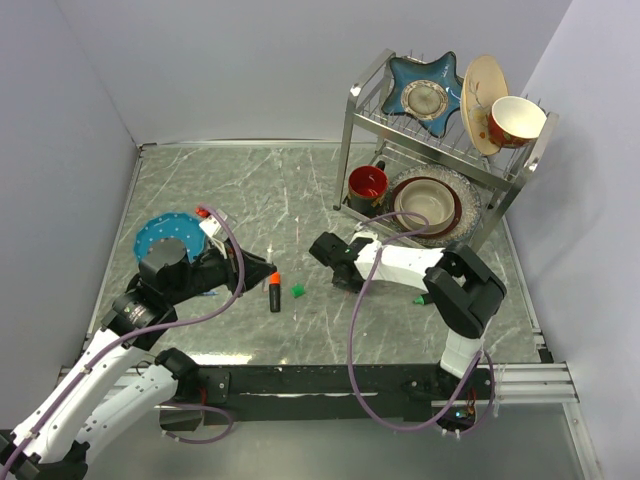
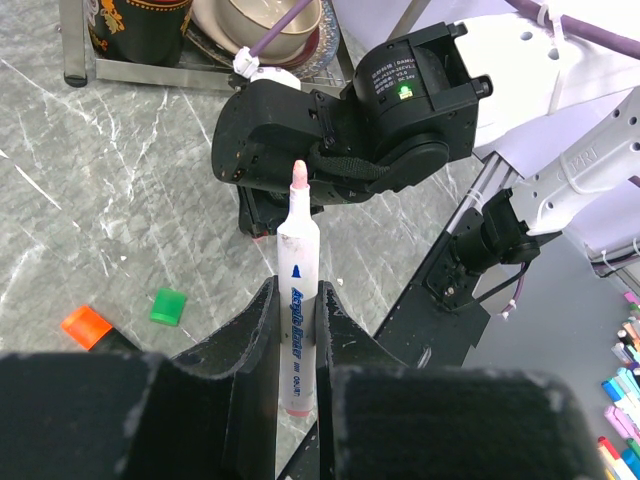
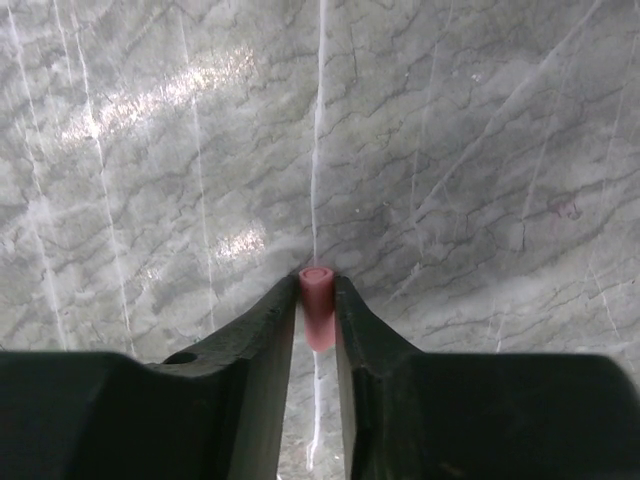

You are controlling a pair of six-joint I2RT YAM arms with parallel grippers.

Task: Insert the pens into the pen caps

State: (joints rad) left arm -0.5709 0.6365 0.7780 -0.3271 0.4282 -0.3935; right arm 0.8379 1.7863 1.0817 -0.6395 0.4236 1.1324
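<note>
My left gripper (image 2: 297,292) is shut on a thin white pen (image 2: 296,235) whose pink tip points upward. My right gripper (image 3: 317,285) is shut on a small reddish-pink cap (image 3: 318,310), open end outward, just above the table. In the top view the left gripper (image 1: 264,272) points right and the right gripper (image 1: 318,248) points down at the table. Between them lie a black marker with an orange end (image 1: 274,296) and a green cap (image 1: 297,290). Both also show in the left wrist view, the orange end (image 2: 86,326) and the green cap (image 2: 168,306). The green-tipped marker lies by the right arm.
A blue plate (image 1: 160,232) lies at the left behind the left arm. A metal dish rack (image 1: 520,175) with plates, a red mug (image 1: 367,186) and bowls stands at the back right. A thin blue pen (image 1: 207,293) shows partly beside the left arm.
</note>
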